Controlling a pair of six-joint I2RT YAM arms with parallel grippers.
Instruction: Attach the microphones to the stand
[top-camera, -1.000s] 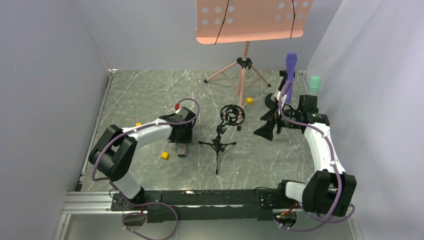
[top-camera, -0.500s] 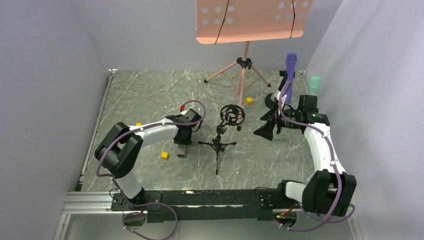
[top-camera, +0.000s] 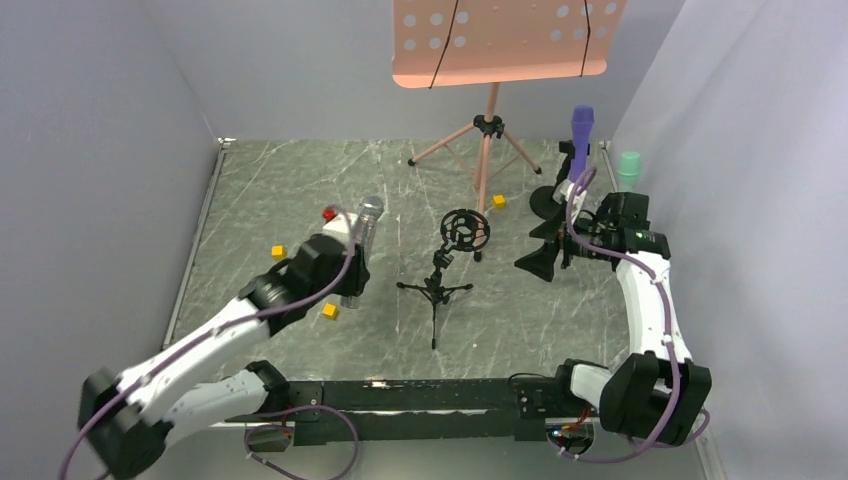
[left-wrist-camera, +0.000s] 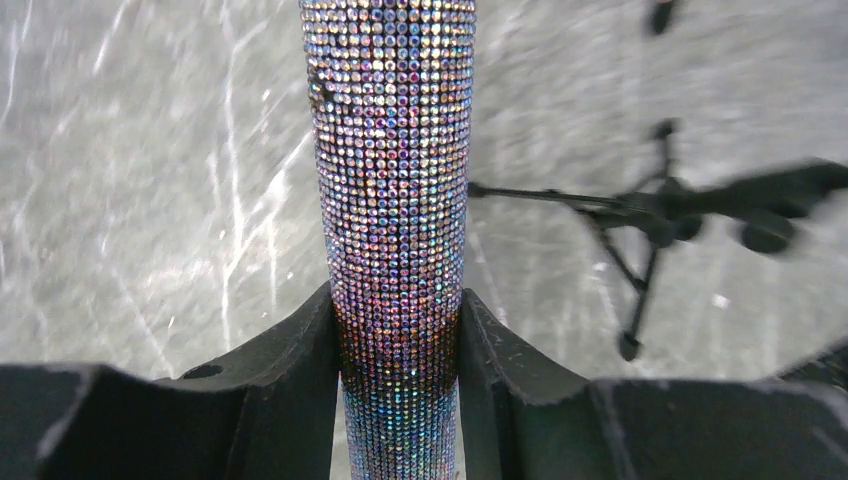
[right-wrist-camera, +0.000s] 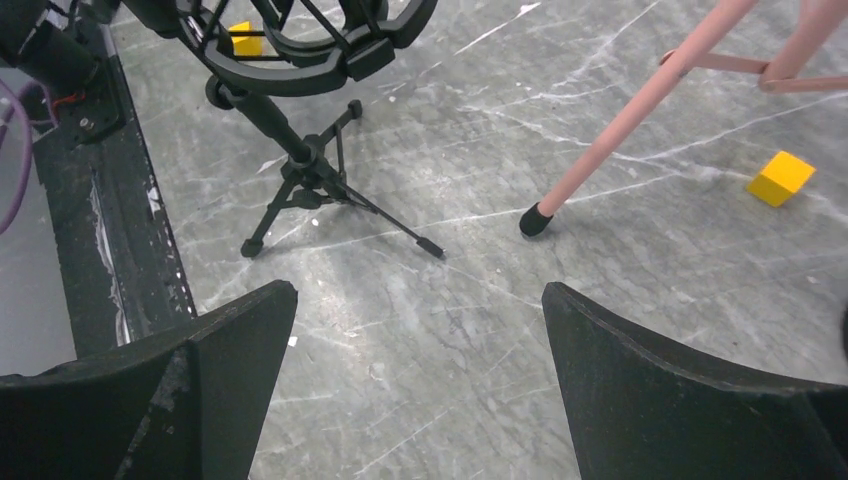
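While left gripper (left-wrist-camera: 400, 340) pinches the glittery pinkish microphone (left-wrist-camera: 392, 180) at its handle, silver mesh head up, right gripper (right-wrist-camera: 420, 330) hangs near the worktop's right edge, jaws spread.

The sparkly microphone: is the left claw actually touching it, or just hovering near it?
Touching. The left wrist view shows both fingers of the left gripper pressed against the barrel of the sparkly microphone, with no gap on either side.

glitter mic (top-camera: 359, 252): aloft, near upright, mesh head up, clamped in left gripper (left-wrist-camera: 398, 345) | purple mic (top-camera: 581, 130): upright, back right | mint mic (top-camera: 628, 167): upright, right wall | stand (top-camera: 447, 268): black tripod, ring mount, centre
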